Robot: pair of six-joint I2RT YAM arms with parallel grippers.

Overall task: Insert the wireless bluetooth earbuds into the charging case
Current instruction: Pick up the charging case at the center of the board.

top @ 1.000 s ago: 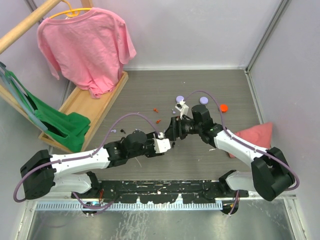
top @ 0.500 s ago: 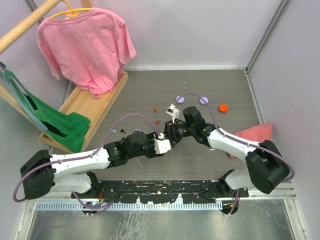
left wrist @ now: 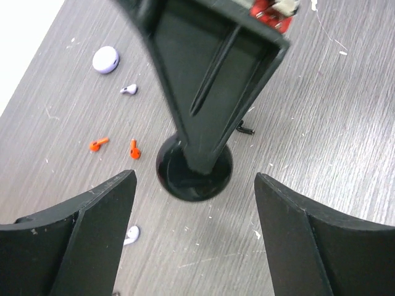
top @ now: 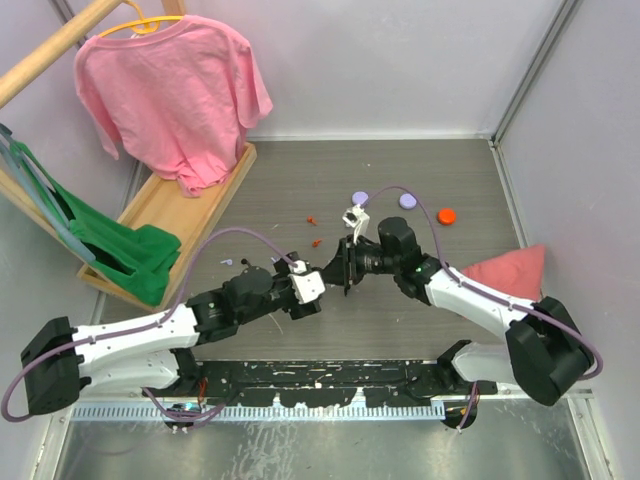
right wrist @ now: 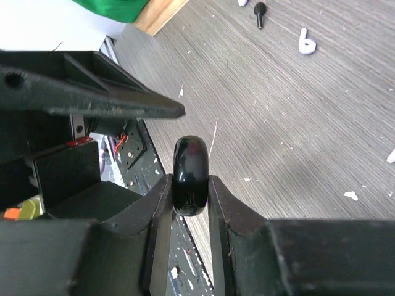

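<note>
The charging case [right wrist: 190, 154], a small glossy black puck, stands on edge between the fingers of my right gripper [right wrist: 190, 182], which is shut on it well above the table. In the left wrist view the case [left wrist: 185, 188] sits ahead of my left gripper [left wrist: 194, 179], whose jaws are open and apart from it. From above, the two grippers meet mid-table, left gripper [top: 318, 280] and right gripper [top: 343, 266]. One tiny black earbud [left wrist: 245, 129] lies just beyond the case. Another small black piece [right wrist: 260, 10] lies farther off on the table.
A lilac disc [left wrist: 105, 60], a white scrap [left wrist: 129, 89] and two orange scraps [left wrist: 97, 144] lie on the grey table. An orange disc [top: 447, 214] and a pink cloth [top: 505, 268] sit to the right. A wooden rack [top: 175, 215] with hanging clothes stands at the left.
My left gripper has opened and risen a little, letting go of the case. My right gripper has closed on the case and now holds it alone.
</note>
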